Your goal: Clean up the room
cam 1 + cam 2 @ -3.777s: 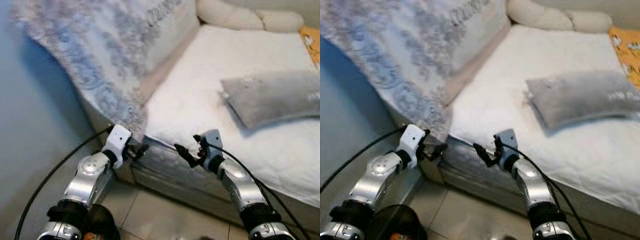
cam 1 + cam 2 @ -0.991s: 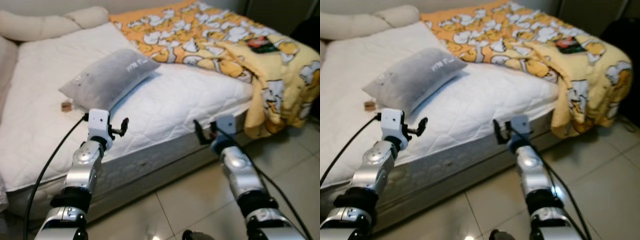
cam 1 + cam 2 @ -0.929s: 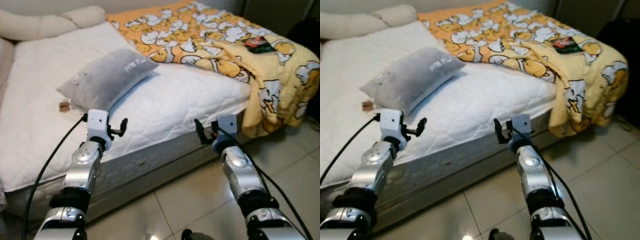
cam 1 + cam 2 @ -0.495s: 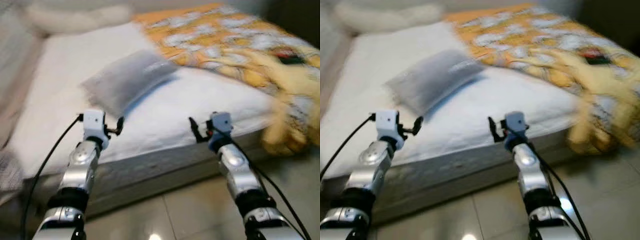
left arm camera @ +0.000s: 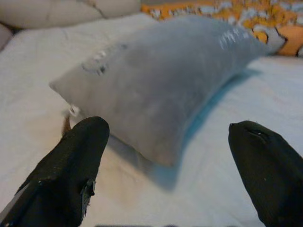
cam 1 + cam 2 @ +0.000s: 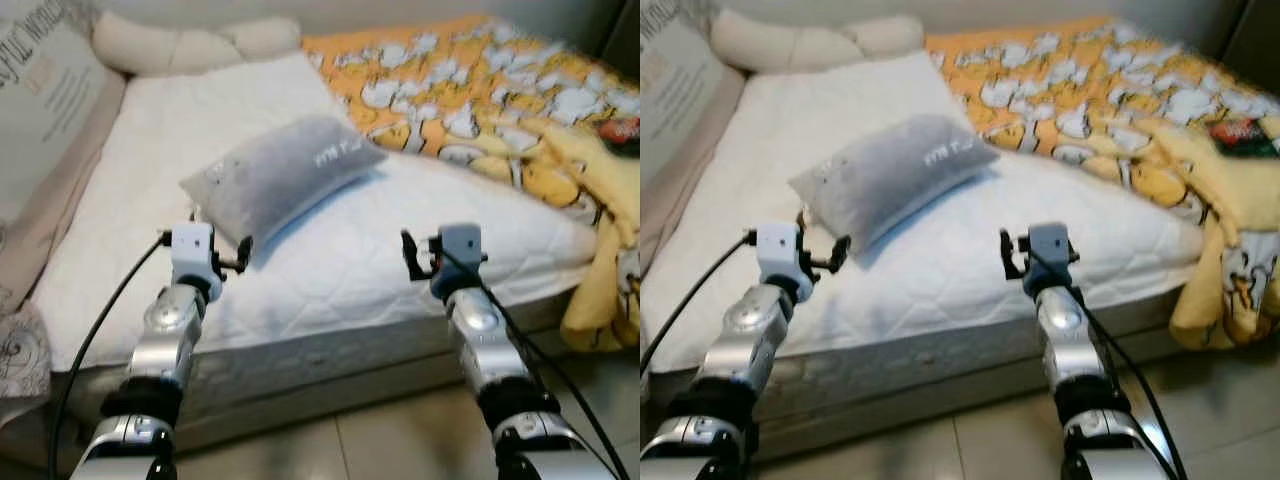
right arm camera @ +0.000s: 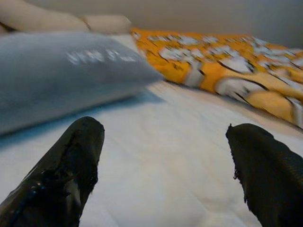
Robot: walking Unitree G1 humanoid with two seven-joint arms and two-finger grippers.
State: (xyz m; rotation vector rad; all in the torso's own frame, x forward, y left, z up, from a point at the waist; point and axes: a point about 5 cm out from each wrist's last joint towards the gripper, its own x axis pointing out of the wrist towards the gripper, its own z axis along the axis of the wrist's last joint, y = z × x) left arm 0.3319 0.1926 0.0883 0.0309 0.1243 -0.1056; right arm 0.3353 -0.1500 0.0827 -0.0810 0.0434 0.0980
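A grey pillow lies askew on the white mattress. A yellow-orange duck-print blanket is bunched over the bed's right side and hangs off its corner. My left gripper is open above the mattress's near edge, just short of the pillow's near corner. A small brown thing peeks out beside that corner. My right gripper is open over bare mattress, right of the pillow, with the blanket ahead of it. Neither gripper holds anything.
Cream pillows lie at the head of the bed. A pale patterned cover leans along the bed's left side. A red and green packet rests on the blanket. Tiled floor runs in front of the bed.
The camera has swung and steadied after a blur, so the pillow now sits nearer the picture's middle. Both arms have moved and risen a little, with their grippers open as before.
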